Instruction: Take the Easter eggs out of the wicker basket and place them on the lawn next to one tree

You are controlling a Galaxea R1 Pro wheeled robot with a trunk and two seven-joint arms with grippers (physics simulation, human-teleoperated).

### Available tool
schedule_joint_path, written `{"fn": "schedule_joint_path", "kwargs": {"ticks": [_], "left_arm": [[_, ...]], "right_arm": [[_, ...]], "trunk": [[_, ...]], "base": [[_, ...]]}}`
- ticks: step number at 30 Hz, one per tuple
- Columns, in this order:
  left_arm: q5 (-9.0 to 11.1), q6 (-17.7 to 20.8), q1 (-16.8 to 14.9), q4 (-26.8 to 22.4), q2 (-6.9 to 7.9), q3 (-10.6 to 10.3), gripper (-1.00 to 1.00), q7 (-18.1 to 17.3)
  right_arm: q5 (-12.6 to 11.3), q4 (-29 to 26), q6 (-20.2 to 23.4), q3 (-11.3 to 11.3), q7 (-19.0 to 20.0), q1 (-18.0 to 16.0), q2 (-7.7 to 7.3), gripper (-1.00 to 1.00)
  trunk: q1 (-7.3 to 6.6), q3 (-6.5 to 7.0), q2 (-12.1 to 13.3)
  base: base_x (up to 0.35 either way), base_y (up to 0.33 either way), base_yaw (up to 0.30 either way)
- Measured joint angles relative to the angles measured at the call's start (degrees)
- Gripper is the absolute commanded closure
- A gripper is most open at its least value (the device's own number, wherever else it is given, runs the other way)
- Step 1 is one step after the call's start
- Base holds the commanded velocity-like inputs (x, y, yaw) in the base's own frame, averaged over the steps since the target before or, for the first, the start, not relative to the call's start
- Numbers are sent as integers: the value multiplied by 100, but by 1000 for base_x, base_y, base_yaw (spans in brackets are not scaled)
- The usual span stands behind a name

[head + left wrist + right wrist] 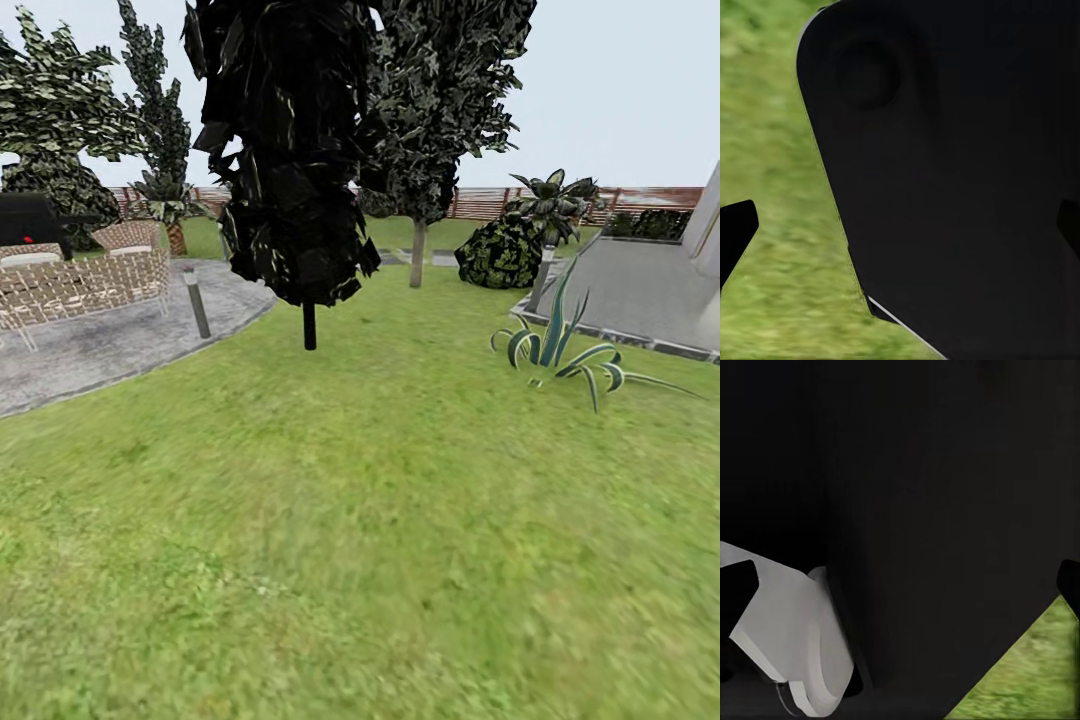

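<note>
The lawn [380, 520] spreads wide and mottled green across the garden. At its far side stands a tree [418, 250] with a pale grey trunk and speckled leaves, just beside a round dark bush [500, 255]. Nearer, a black-trunked tree [308, 320] rises from the grass. A grey paved patio [110, 340] with wicker chairs [80, 280] lies left; a striped spiky plant [555, 350] sits right. A slatted fence [480, 203] runs behind. In both wrist views, each claw's fingertips sit at opposite edges, spread apart, with dark robot body between.
</note>
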Motion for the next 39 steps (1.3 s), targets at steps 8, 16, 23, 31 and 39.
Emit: {"fn": "schedule_joint_path", "kwargs": {"ticks": [8,16,23,31,39], "left_arm": [[-23,1,0,0,0,0,-100,0],[-35,-2,0,0,0,0,-100,1],[-36,-1,0,1,0,0,-100,1],[-37,0,0,1,0,0,-100,1],[-37,0,0,1,0,0,-100,1]], "right_arm": [[-3,0,-4,0,0,0,0,-100],[0,0,-5,2,0,0,20,-100],[-1,0,-4,-1,0,0,20,-100],[-5,0,-5,-3,0,0,18,-100],[-7,-1,-3,-3,0,0,18,-100]], "trunk": [[0,0,0],[0,0,0],[0,0,0],[0,0,0],[0,0,0]], "base": [[307,-165,0],[307,-154,0],[307,-144,37],[307,-142,18],[307,-142,-121]]}}
